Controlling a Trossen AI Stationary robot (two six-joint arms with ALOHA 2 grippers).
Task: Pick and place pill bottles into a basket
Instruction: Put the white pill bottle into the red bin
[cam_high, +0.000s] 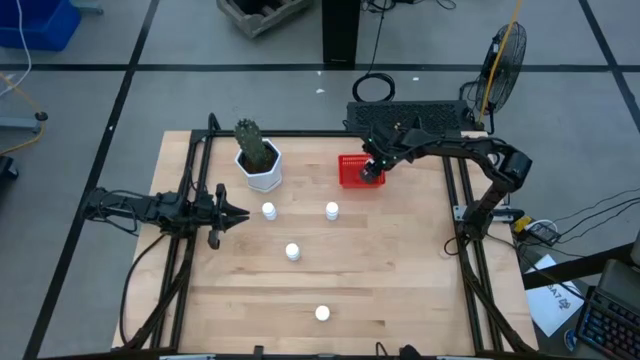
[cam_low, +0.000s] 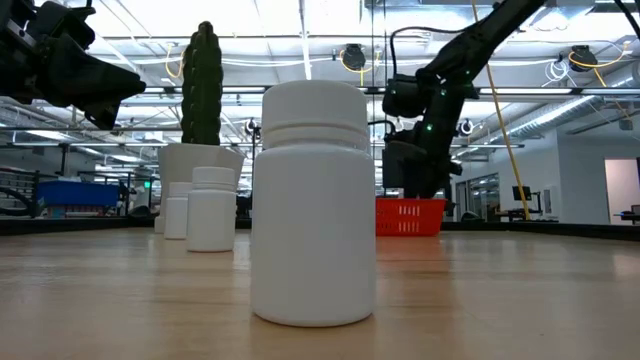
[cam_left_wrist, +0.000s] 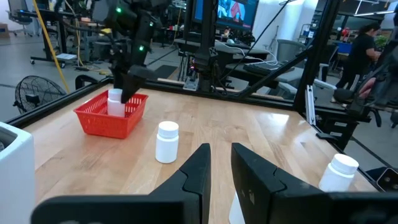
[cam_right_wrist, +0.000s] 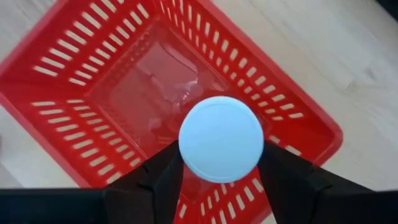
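Observation:
The red basket stands at the table's far side, right of centre. My right gripper is over it, shut on a white pill bottle, whose lower part is inside the basket. Three bottles stand upright on their bases mid-table, and one stands near the front edge. My left gripper waits at the table's left, just left of the nearest bottle. It is empty, with a narrow gap between its fingers. My right gripper pinches the bottle between its two fingers, on opposite sides of its body just under the white cap. The fingers come from above, pointing down. The bottle is upright, its upper part above the basket's rim. Whether its base touches the basket's floor I cannot tell.
A white hexagonal pot with a green cactus stands at the far left, left of the basket. A dark frame rail borders the table's sides. In the low view the front bottle stands close to the camera.

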